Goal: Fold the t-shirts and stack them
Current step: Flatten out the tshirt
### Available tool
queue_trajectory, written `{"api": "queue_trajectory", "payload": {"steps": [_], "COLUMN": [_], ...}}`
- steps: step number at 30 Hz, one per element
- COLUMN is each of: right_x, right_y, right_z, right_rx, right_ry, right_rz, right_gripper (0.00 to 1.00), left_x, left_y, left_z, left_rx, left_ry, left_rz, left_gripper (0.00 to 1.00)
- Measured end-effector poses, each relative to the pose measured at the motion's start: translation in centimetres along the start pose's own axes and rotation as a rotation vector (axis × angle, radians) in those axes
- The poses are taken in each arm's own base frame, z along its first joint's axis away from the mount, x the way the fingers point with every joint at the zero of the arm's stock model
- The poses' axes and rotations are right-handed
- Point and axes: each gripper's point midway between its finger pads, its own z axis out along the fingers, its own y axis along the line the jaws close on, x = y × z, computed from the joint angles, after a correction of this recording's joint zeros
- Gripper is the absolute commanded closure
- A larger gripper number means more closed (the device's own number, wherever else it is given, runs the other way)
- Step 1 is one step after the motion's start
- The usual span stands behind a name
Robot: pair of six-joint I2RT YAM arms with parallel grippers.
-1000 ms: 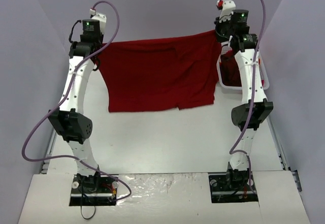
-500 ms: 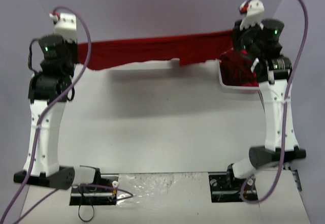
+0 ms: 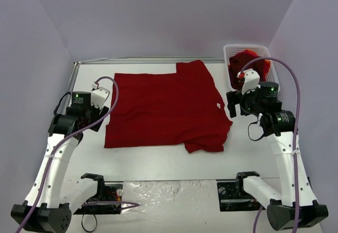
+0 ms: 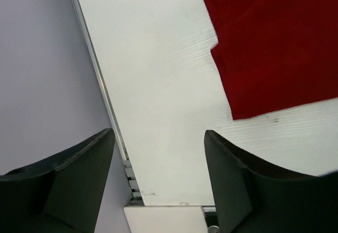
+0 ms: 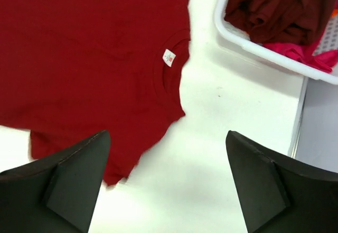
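One dark red t-shirt [image 3: 163, 109] lies spread flat on the table [image 3: 158, 164], collar toward the right side, neck label [image 5: 168, 57] showing. The white mesh basket [image 5: 264, 53] stands at the far right corner, near the spread garment. It contains bunched dark red shirts [image 5: 274, 6] and a brighter pink-red cloth [image 5: 306, 56]. The left gripper [image 4: 158, 140] is released, fingers wide apart over bare table beside the cloth edge. The right gripper [image 5: 166, 138] is likewise released, empty, near the collar.
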Motion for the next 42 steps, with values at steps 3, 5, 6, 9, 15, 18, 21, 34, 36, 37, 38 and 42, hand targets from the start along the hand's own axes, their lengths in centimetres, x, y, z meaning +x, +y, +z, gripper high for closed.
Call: {"api": "queue_trajectory", "payload": {"steps": [3,5,6,9,15,18,21,34,36,37,38,42], "right_x": [-0.4,-1.0,-1.2,-0.3,1.0,2.5,4.5,10.3,10.5,10.6,10.8,11.3], "right_y": [-0.8,-1.3,-1.6,-2.1,-2.1,-1.6,-0.8,1.8,1.8,1.8,1.8,1.8], "right_z": [0.5,1.9,2.8,6.3,10.8,13.2,15.4,21.1,21.8,22.2,22.6,24.4], "right_rx": [0.026,0.031,0.032,0.027,-0.008,-0.047,-0.09,-0.2,-0.205,-0.207,-0.209,-0.217], "right_ry": [0.009,0.025,0.032,0.092,0.146,0.198,0.266,0.464,0.474,0.48,0.487,0.51], "right_rz": [-0.008,-0.007,-0.006,0.003,0.009,0.017,0.026,0.003,-0.001,-0.004,-0.006,-0.013], "right_gripper": [0.14,0.14,0.15,0.42,1.0,1.0,1.0,1.0,1.0,1.0,1.0,1.0], "left_x": [-1.5,-3.3,-4.2,-5.6,-6.0,-5.6,-5.0,-4.5,-5.0,-5.1,-5.2,-5.2], "left_y": [0.6,1.2,1.4,1.2,-1.9,-4.4,-6.6,-10.1,-10.1,-10.1,-10.1,-10.4], "left_z": [-0.8,-0.9,-0.7,1.3,5.8,8.0,10.2,17.1,17.5,17.7,17.9,19.4], "left_rx": [-0.004,-0.009,-0.01,0.005,0.083,0.138,0.194,0.258,0.251,0.248,0.244,0.244], "left_ry": [-0.042,-0.071,-0.089,-0.087,-0.026,0.006,0.062,0.195,0.184,0.185,0.187,0.216], "left_rz": [-0.002,-0.009,-0.013,-0.019,0.014,0.065,0.11,0.142,0.139,0.139,0.139,0.138], "left_gripper": [0.29,0.28,0.28,0.36,0.84,0.98,0.98,0.98,0.98,0.98,0.98,0.98]}}
